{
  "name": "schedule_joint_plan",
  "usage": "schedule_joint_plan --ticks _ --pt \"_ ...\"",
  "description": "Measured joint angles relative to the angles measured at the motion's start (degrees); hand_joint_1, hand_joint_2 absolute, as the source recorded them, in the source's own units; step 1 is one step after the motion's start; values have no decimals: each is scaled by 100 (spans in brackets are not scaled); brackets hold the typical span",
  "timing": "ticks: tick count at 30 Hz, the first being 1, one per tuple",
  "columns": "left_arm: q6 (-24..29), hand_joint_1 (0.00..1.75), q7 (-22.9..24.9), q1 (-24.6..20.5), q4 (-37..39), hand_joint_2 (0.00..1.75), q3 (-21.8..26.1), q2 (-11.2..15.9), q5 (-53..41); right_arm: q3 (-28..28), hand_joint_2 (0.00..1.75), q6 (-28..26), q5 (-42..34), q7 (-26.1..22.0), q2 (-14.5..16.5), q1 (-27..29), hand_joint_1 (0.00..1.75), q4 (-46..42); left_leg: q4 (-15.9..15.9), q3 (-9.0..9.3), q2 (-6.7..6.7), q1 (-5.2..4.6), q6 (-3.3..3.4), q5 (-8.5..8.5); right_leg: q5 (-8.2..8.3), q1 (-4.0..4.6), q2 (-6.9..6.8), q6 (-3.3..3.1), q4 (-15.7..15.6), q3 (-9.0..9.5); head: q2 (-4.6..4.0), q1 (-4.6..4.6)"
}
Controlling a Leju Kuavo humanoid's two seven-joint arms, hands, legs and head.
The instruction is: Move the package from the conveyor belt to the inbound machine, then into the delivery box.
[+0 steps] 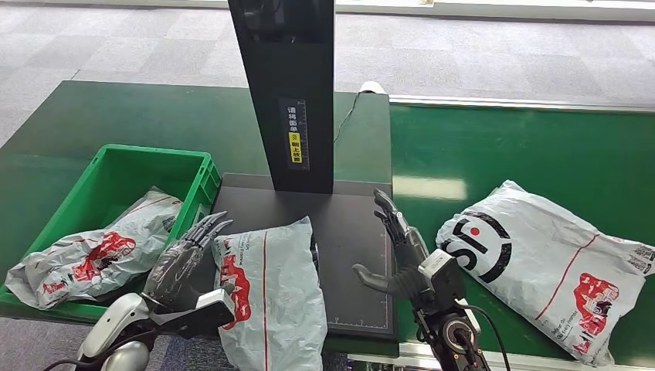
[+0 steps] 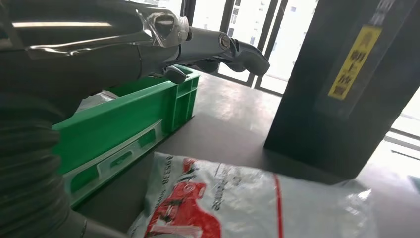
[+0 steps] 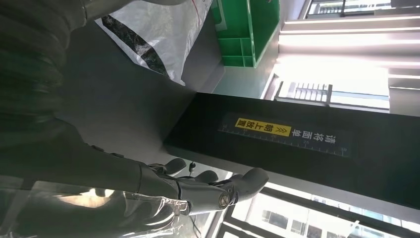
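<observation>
- Two hands hover over the black inbound machine [image 1: 351, 255]: the left hand [image 1: 181, 263] and the right hand [image 1: 398, 251], each with fingers spread and holding nothing.
- The package [image 1: 270, 290] lies on the machine's plate, overhanging its near edge, just beside the left hand.
- A green delivery box [image 1: 116, 166] stands left of it.

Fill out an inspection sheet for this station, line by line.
Surface: dark scanner plate between a green table and the green belt.
Job's things: one package lies on the plate, overhanging its near edge; another package on the belt; a third in the green box.
Clutter: nothing seen.
Hands: left hand beside the plate's package, fingers extended, holding nothing; right hand over the plate, open, empty.
Cables: thin cord behind the scanner column.
Surroundings: grey carpet; windows in the wrist views.
</observation>
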Motion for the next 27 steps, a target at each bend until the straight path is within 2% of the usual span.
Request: schedule_joint_plan --ticks 5,9,12,16,20,24,27 --pt "-449 0 410 -16 185 175 -181 41 -588 -1 175 28 24 49 14 -13 0 0 0 0 -1 0 0 0 0 0 0 0 0 0 0 -1" --pt "-676 0 521 -86 441 175 -362 86 -743 -1 175 32 42 85 15 -27 0 0 0 0 -1 0 0 0 0 0 0 0 0 0 0 -1" --pt "-880 0 398 -127 579 175 -496 165 -602 -1 175 27 34 88 11 -32 0 0 0 1 -3 0 0 0 0 0 -1 0 0 0 0 -1" --pt "-1224 0 -67 -354 801 175 -777 369 -91 -1 175 -4 -41 96 -3 -51 0 0 0 2 -10 0 0 1 0 0 -6 0 0 3 0 -1" --pt "-1301 0 -126 -643 1019 175 -1074 442 23 -5 175 -44 -92 128 -17 -42 0 -11 1 3 -12 -1 1 1 0 -2 -7 0 0 6 0 0" --pt "-1356 171 -128 -885 1199 175 -1315 463 119 -17 175 -75 -104 157 -17 -31 0 -60 1 6 -14 -2 1 1 0 -3 -9 1 0 10 0 -1" --pt "-1383 175 -134 -993 1280 175 -1466 489 190 -21 175 -96 -104 186 -17 -15 0 -96 1 9 -15 -2 1 2 0 -3 -9 1 0 14 0 -1"
